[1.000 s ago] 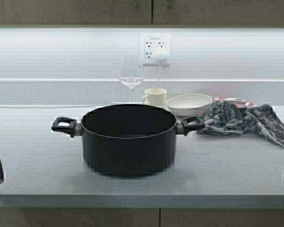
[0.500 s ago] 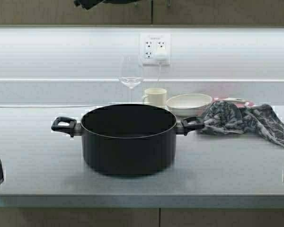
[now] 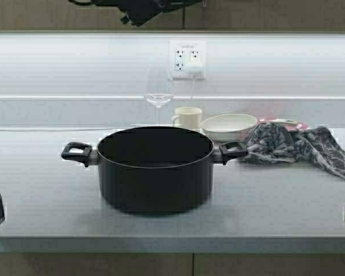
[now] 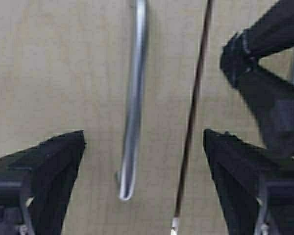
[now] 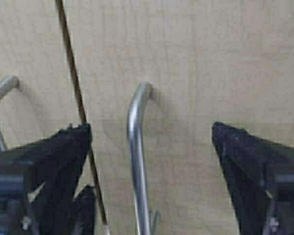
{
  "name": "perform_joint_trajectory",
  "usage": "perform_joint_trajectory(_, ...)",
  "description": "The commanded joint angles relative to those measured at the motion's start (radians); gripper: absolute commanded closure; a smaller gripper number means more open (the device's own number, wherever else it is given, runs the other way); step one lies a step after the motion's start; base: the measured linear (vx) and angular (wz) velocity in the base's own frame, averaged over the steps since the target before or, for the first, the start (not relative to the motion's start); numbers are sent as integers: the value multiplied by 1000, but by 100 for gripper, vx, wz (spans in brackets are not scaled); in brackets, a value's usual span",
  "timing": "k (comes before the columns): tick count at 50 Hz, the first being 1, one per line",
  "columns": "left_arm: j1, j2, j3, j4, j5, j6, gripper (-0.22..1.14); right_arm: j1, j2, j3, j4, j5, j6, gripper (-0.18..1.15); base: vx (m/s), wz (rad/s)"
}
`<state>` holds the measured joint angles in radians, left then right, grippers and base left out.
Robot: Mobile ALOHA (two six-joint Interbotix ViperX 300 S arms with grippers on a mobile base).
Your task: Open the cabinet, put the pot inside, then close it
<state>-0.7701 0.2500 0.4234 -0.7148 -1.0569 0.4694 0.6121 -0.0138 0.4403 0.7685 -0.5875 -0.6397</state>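
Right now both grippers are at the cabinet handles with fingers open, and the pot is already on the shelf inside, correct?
Not quite. The pot sits on the countertop, as the high view shows. The cabinet doors are shut. The rest holds: left gripper and right gripper each straddle a handle, fingers open.

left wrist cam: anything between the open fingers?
Yes: in the left wrist view, the cabinet's left door handle stands between the left gripper's open fingers; nothing else.
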Motion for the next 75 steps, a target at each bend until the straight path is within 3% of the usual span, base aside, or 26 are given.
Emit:
perform_joint_trajectory(1,9,-2,-48,-21,-14,-2,-8,-5,3,-35,-2,-34,-5,4,0,0)
perform_joint_trajectory(9,38,29,-92,-49,-14,0,-5,-6,25,-51,-2,-52,-5,40,0,0)
perform_joint_trajectory(14,49,38,-109,-52,-8,9,10,-6,28,-61,-2,-46,-5,71,-1,-1)
perform_joint_trajectory(17,49,35,-107,-52,-6,15,30,-6,25,-61,-2,-35,-3,88,-1,3)
perform_joint_trajectory(20,49,28,-104,-52,6,17,60,-6,23,-61,-3,-29,-3,98,-1,2)
perform_joint_trajectory(22,48,18,-97,-52,23,18,83,-5,23,-61,-3,-29,-3,97,-2,1)
perform_joint_trajectory(25,49,8,-89,-49,46,12,106,-5,17,-63,-5,-25,-3,92,-3,1)
perform_joint_trajectory(27,49,5,-84,-49,48,14,105,-5,14,-61,-5,-21,-3,90,-3,1)
perform_joint_trajectory(33,49,-15,-72,-46,55,14,82,-6,-9,-55,-6,-2,-3,91,-2,2)
perform_joint_trajectory(40,46,-101,3,-28,104,20,89,-6,-74,-26,-5,91,-3,91,-1,-1)
perform_joint_trajectory(53,54,-351,186,35,272,57,88,-6,-252,80,-21,233,-29,91,1,-2)
perform_joint_trajectory(65,149,-555,256,40,565,140,88,-63,-362,135,-28,434,-51,91,0,-1)
perform_joint_trajectory(75,221,-666,275,41,726,173,88,-110,-443,187,-48,505,-51,91,-2,-1)
